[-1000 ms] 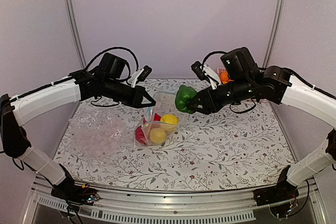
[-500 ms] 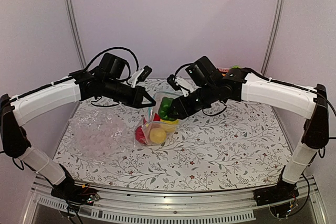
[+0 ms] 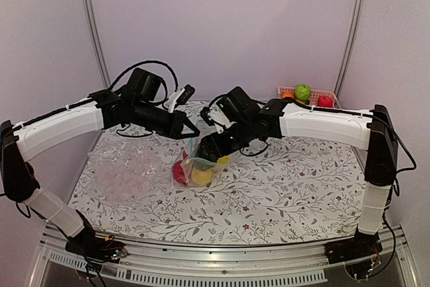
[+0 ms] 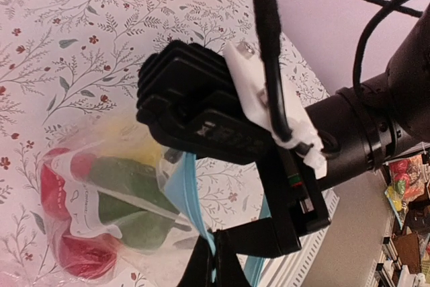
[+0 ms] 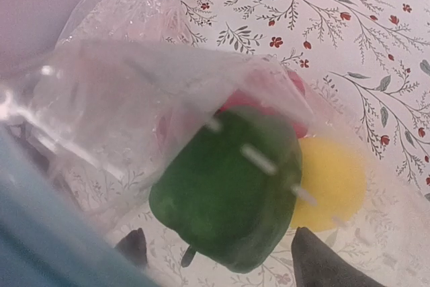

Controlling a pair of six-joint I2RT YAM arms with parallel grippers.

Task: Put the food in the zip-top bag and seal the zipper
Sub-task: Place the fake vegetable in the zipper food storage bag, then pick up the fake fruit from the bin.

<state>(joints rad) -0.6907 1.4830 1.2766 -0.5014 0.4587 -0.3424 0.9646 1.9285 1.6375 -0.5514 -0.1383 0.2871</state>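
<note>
The clear, crinkly zip-top bag (image 3: 195, 166) sits near the middle of the flowered surface (image 3: 302, 193), a little toward its left edge, with a green bell pepper (image 5: 228, 199) inside beside round yellow food (image 5: 332, 179). The left hand (image 4: 213, 267) is clenched on the thin blue-teal zipper strip (image 4: 185, 189), and the right hand (image 5: 222, 253) reaches into the mouth with fingers flanking the pepper; it is opening to release it. Backing out, it could snag the film and drag the pepper out or tug the strip free.

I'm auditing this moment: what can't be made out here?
Right wrist: right claw's finger bases, cut by bottom edge.
Top view: pepper, behind right claw.
Left wrist: bag mouth, blocked by right claw; left claw cut by bottom edge.
</note>
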